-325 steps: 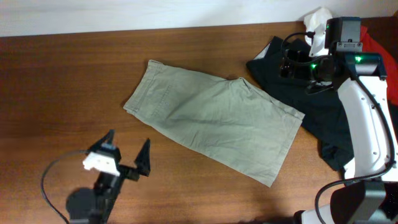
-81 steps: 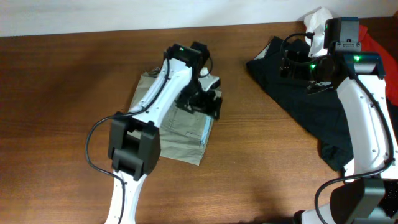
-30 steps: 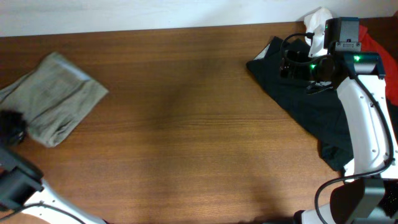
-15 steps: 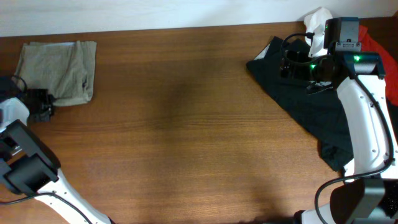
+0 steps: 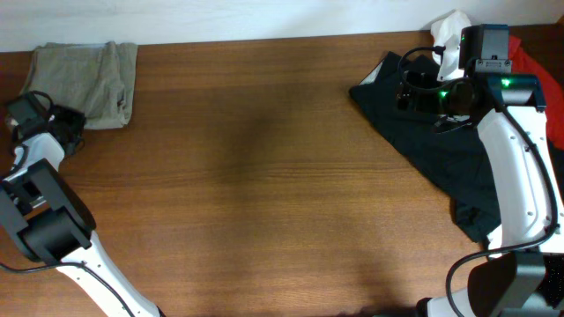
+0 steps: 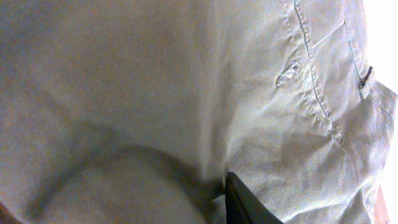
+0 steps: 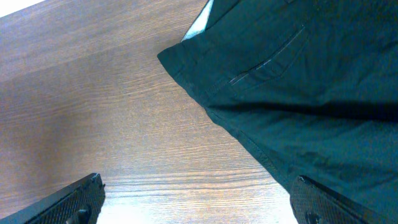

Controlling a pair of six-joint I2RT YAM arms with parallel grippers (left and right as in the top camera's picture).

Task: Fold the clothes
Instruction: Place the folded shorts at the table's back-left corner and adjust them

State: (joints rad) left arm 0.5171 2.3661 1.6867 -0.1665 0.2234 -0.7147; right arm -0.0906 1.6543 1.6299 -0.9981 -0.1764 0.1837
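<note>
The khaki-green shorts [image 5: 85, 70] lie folded in a small stack at the table's back left corner. My left gripper [image 5: 63, 120] is at the stack's near left edge. In the left wrist view khaki cloth [image 6: 186, 93] fills the frame, and only one dark finger [image 6: 244, 200] shows against it, so its jaws cannot be read. The black garment [image 5: 441, 145] lies spread at the right. My right gripper [image 7: 199, 205] hovers open over that garment's left corner [image 7: 298, 68], with bare wood between its fingers.
A white garment [image 5: 449, 28] and a red one [image 5: 531, 58] are bunched at the back right corner behind the right arm. Brown tabletop [image 5: 264, 176] stretches between the two piles. The left arm reaches along the table's left edge.
The folded khaki shorts have been slid further toward the back left corner and squared up, with the left gripper following at their edge. The right arm has not moved.
</note>
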